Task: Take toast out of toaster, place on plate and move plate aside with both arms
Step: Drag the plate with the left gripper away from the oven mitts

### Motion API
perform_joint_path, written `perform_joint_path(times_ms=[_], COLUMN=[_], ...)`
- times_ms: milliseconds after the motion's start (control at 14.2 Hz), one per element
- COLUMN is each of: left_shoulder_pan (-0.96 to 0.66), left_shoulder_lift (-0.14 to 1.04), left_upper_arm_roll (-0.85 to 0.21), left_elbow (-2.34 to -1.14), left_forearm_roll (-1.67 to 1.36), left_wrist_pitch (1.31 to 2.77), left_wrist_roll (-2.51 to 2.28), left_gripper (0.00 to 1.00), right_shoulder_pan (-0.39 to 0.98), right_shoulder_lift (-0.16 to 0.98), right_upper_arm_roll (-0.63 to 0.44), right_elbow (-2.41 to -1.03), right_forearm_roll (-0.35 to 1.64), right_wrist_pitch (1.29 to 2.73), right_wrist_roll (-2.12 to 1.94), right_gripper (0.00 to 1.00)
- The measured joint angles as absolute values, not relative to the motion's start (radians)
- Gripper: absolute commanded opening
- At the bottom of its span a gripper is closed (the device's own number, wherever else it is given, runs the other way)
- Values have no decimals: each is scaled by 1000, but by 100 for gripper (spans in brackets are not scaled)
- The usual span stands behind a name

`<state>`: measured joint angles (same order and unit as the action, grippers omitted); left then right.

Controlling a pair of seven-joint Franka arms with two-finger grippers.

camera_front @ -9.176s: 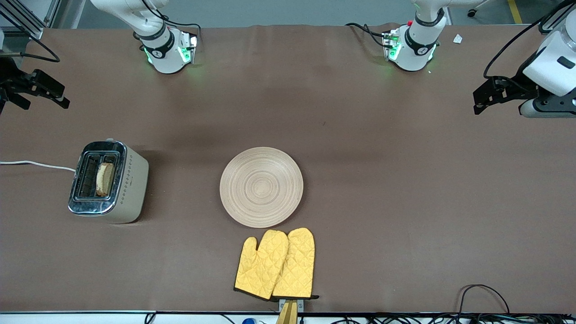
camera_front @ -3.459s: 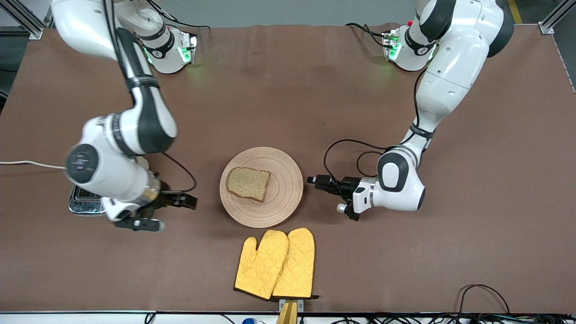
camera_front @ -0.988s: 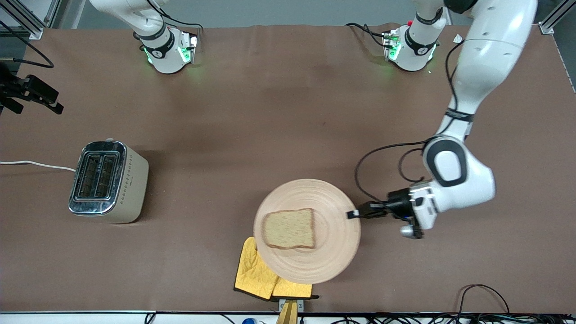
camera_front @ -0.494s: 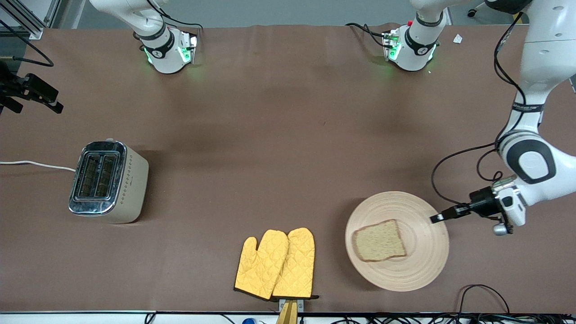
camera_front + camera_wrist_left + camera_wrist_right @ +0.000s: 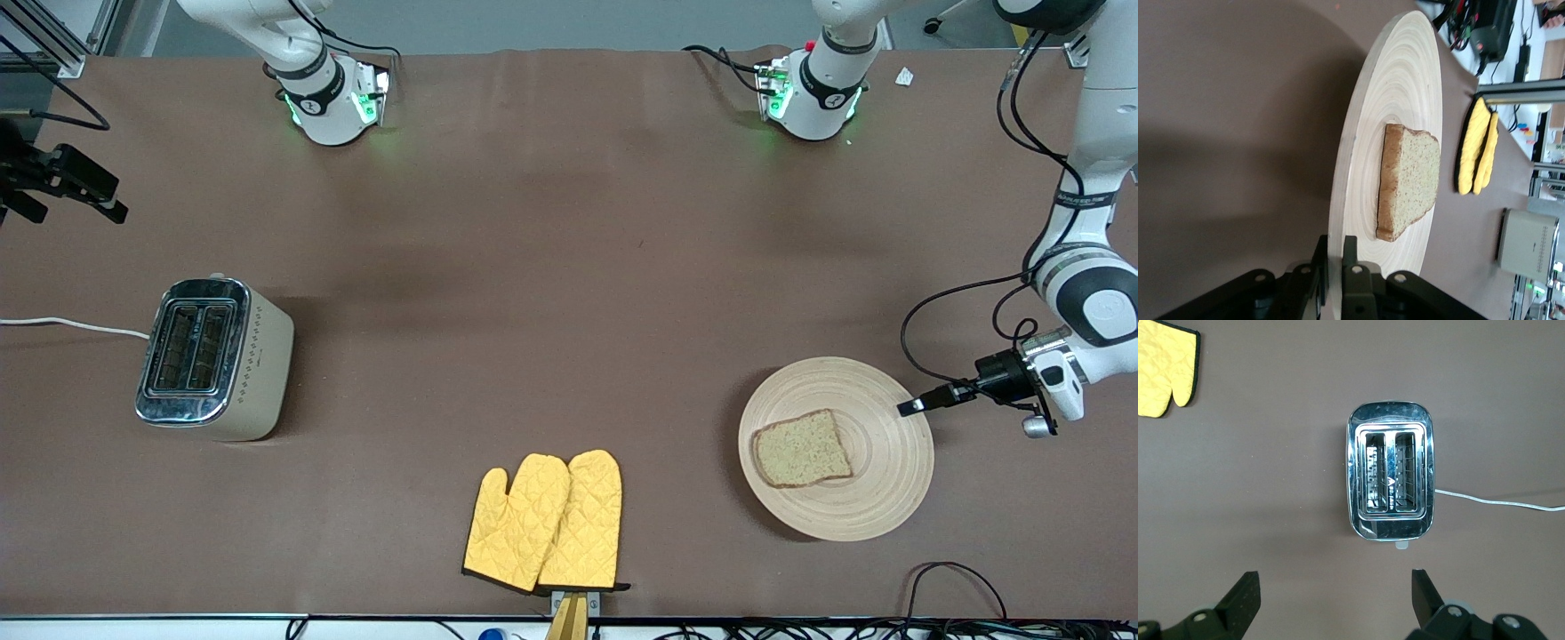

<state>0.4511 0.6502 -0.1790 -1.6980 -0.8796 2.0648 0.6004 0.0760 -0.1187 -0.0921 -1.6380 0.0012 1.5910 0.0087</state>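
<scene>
The round light-wood plate is near the front edge at the left arm's end of the table, with the toast lying flat on it. My left gripper is shut on the plate's rim, one finger above and one below. In the left wrist view the left gripper pinches the plate edge-on, with the toast just past the fingers. I cannot tell whether the plate touches the table. My right gripper waits open and empty, high over the toaster; it also shows in the right wrist view.
The cream and chrome toaster stands at the right arm's end, slots empty, its white cord running off the table. Yellow oven mitts lie at the front edge in the middle. Black cables loop by the front edge near the plate.
My left gripper has carried the plate with the toast from over the mitts toward the left arm's end of the table. The right arm has not moved.
</scene>
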Motion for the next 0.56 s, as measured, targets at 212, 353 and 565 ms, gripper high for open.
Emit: perform_joint_path(times_ms=[212, 353, 565], left_shoulder_pan=[485, 490, 492], left_shoulder_lift=[666, 677, 693], left_upper_arm_roll=[-179, -179, -180], left_elbow=[-1700, -1702, -1700], left_forearm_roll=[-862, -860, -823], left_wrist_pitch=[2038, 2033, 2008], left_wrist_roll=[601, 601, 602], left_gripper=[2, 11, 59], right_shoulder_pan=[30, 26, 12], right_shoulder_lift=[-119, -119, -119], right_upper_arm_roll=[-37, -36, -37], right_elbow=[-1637, -1637, -1637], right_forearm_roll=[1, 1, 1], right_wrist_pitch=[1588, 1579, 1576], right_wrist_roll=[10, 10, 10], right_gripper=[100, 100, 100])
